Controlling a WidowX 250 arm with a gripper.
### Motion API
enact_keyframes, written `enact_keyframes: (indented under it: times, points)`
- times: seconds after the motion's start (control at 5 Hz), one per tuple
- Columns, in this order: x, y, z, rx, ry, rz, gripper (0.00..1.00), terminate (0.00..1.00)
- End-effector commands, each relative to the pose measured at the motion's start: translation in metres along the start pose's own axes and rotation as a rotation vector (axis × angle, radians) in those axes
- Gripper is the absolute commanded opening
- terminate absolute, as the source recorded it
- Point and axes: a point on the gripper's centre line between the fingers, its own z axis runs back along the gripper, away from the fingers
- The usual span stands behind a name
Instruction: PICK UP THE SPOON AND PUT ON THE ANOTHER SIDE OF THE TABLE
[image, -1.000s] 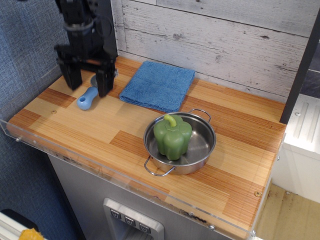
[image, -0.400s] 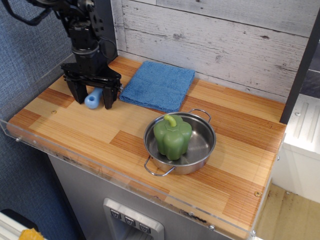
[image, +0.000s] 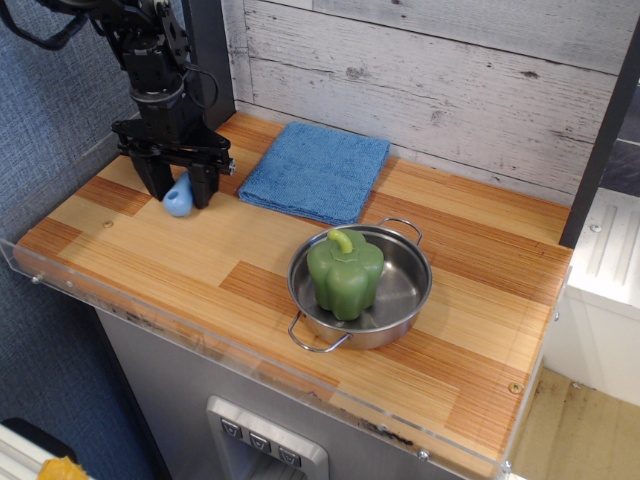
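The toy spoon (image: 179, 196) lies at about ten o'clock on the striped wooden bench (image: 300, 270), close to the far left corner, with only its bulbous light-blue handle showing between the black fingers. The gripper (image: 178, 188) stands upright over it, and the jaws are drawn in against both sides of the handle — by the look of it clamped on the spoon, though the grey bowl is hidden behind the arm and the contact on the far side cannot be checked.

The step in hand appears to be securing the grasp just ahead of the lift. The handle is rounded and stubby, so it may squirt out sideways if the pinch sits off its widest part; a centred, firm squeeze would serve best. The lift should probably go straight up before any sideways travel, so the handle tip does not drag on the wood.

The blue cloth (image: 316, 170) lies just to the right, toward twelve o'clock, and the steel two-handled pot (image: 361, 289) holding a green toy pepper (image: 345, 273) sits near the centre. A path to the three o'clock side should pass high over both — the bare wood right of the pot looks a fair landing spot.
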Motion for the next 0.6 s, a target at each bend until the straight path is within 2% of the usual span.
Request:
enact_keyframes:
  times: [0.0, 0.2, 0.4]
  points:
    - [0.004, -0.004, 0.042, 0.019, -0.068, -0.053, 0.0, 0.0]
    - [0.01, -0.024, 0.083, 0.014, -0.142, -0.099, 0.0, 0.0]
    - [0.019, -0.051, 0.111, -0.037, -0.196, -0.146, 0.0, 0.0]
